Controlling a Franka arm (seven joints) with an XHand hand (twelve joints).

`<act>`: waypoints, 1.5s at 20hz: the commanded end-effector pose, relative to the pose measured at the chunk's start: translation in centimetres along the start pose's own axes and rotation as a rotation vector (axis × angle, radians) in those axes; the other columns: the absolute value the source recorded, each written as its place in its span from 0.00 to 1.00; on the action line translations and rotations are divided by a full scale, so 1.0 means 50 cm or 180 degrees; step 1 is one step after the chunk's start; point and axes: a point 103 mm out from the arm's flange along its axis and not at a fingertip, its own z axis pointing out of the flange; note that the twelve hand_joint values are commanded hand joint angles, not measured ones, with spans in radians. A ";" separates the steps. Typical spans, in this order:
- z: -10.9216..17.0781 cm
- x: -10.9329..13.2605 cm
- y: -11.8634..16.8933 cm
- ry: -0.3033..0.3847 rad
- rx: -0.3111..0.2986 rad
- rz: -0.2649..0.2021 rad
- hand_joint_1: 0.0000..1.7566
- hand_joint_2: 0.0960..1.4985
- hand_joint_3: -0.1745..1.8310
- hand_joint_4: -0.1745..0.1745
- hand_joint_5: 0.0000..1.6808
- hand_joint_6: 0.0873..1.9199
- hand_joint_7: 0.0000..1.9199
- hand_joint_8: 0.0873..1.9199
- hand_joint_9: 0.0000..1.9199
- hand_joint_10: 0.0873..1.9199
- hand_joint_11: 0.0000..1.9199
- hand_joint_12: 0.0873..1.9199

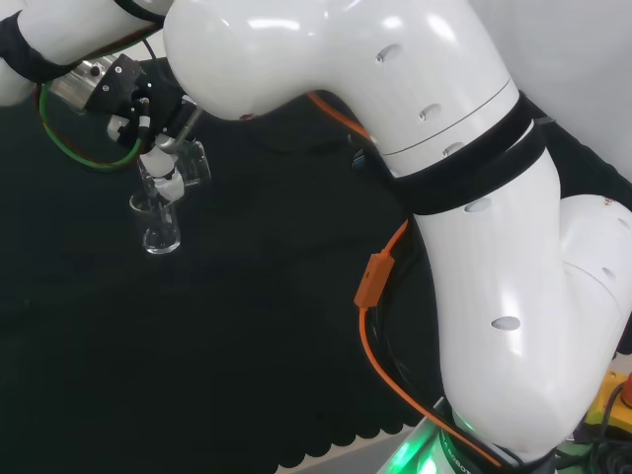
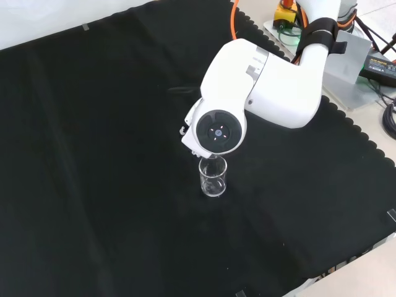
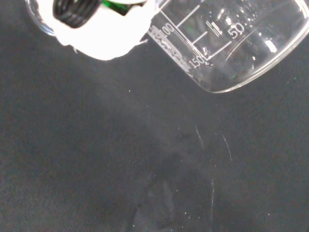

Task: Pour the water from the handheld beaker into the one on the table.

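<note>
Gripping a tilted beaker (image 1: 188, 163), apparently with curled fingers, the robot hand (image 1: 158, 148) held it above the standing beaker (image 2: 213, 176).

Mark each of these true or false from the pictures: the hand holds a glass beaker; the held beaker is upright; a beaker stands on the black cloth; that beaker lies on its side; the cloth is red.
1. The hand holds a glass beaker. True.
2. The held beaker is upright. False: it is tilted over the beaker on the cloth.
3. A beaker stands on the black cloth. True.
4. That beaker lies on its side. False: it stands upright, mouth up.
5. The cloth is red. False: it is black.
</note>
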 end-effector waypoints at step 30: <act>0.038 -0.074 -0.009 0.1346 -0.0960 -0.0267 0.72 0.76 0.00 0.00 0.60 0.49 0.56 0.48 0.73 0.57 0.56 0.50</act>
